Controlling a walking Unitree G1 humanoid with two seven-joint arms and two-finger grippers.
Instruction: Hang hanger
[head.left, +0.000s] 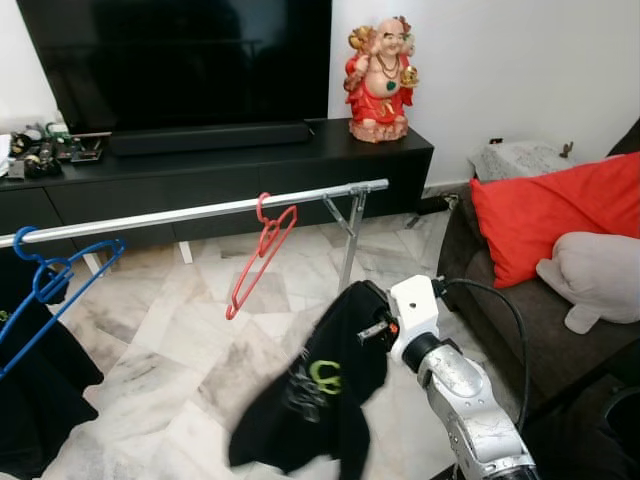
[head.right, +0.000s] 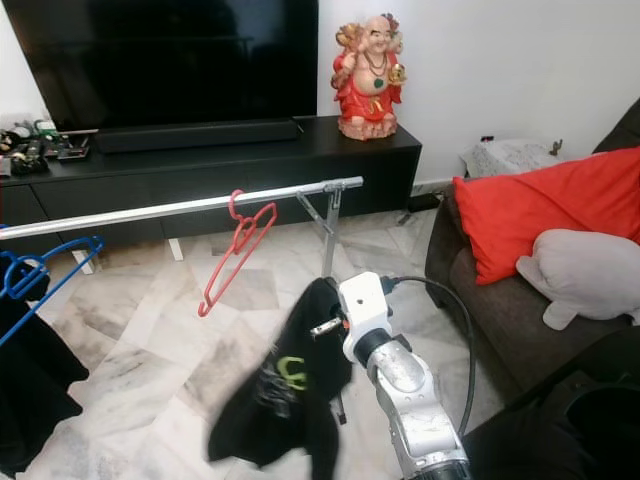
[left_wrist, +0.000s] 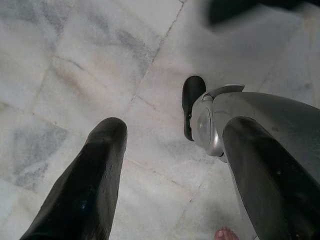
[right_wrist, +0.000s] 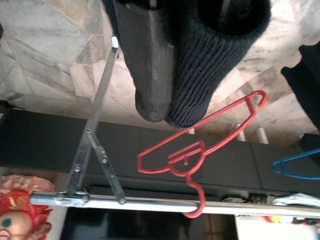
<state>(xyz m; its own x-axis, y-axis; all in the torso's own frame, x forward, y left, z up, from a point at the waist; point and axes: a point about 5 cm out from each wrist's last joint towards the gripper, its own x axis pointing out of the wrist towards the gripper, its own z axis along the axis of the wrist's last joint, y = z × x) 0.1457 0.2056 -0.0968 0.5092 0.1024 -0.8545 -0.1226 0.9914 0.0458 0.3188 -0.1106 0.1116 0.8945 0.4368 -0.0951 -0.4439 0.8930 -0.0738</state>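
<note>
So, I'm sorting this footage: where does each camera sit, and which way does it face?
Left eye: on the head, facing forward and down at the rail, red hanger and right arm holding a black shirt.
Right eye: the same scene, shifted slightly.
Left wrist: looks down along open fingers at the marble floor.
Right wrist: looks along closed fingers at the red hanger and rail, shared with both eyes.

My thin red plastic hanger (head.left: 258, 253) hangs by its hook on the silver metal rail (head.left: 190, 212), tilted.
</note>
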